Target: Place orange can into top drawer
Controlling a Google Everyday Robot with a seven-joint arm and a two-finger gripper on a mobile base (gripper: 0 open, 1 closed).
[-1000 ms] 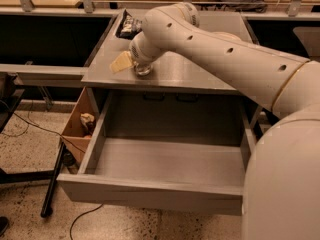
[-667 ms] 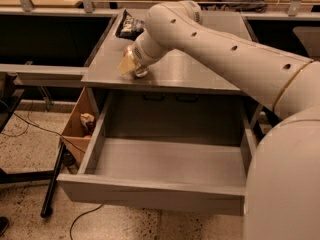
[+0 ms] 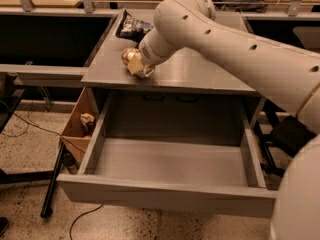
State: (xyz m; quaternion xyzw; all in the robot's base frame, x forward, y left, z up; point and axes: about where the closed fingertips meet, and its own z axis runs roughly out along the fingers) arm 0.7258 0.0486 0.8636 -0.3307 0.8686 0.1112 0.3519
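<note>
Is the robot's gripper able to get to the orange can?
Probably yes. The gripper is right at the orange can at the cabinet top, and the snack bag lies behind it, out of the way.

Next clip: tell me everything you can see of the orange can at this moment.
The orange can is a small cylinder with a mottled orange-tan label and a shiny metal end turned toward the picture's lower right. It lies tilted on its side near the front left of the grey cabinet top, at the gripper, which hides its upper right part. Whether it rests on the surface cannot be told. The dark snack bag lies behind it, apart. The can is not in the open top drawer below.
</note>
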